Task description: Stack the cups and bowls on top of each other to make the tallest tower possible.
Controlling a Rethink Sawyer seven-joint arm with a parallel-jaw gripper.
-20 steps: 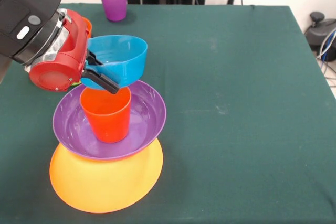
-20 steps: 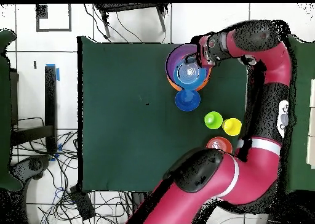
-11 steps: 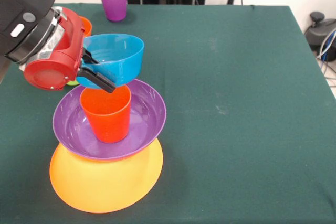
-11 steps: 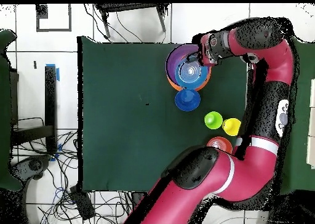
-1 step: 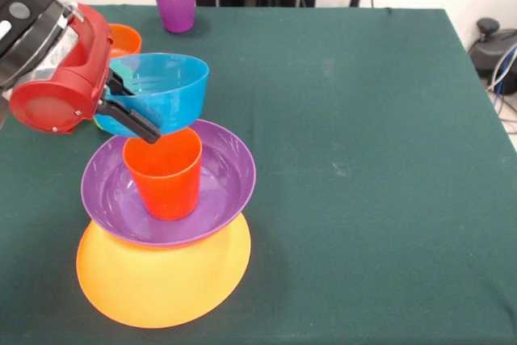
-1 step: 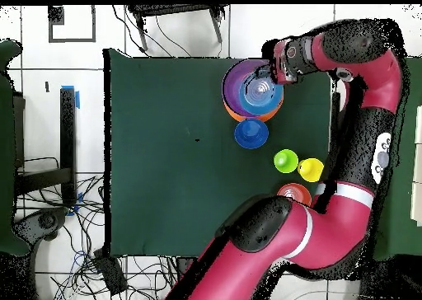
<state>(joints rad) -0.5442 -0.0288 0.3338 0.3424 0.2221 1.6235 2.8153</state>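
At the left of the front view, our gripper point(image 5: 121, 107) pinches the rim of the light blue bowl point(image 5: 153, 90), held just above the orange-red cup point(image 5: 164, 174) in the tower's purple bowl point(image 5: 226, 175). Next, we judge, it must centre over the cup and lower squarely.

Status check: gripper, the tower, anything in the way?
Gripper shut on light blue bowl, held above orange-red cup. Tower standing: yellow-orange bowl, purple bowl, cup. Bowl not yet placed. Nothing blocking.
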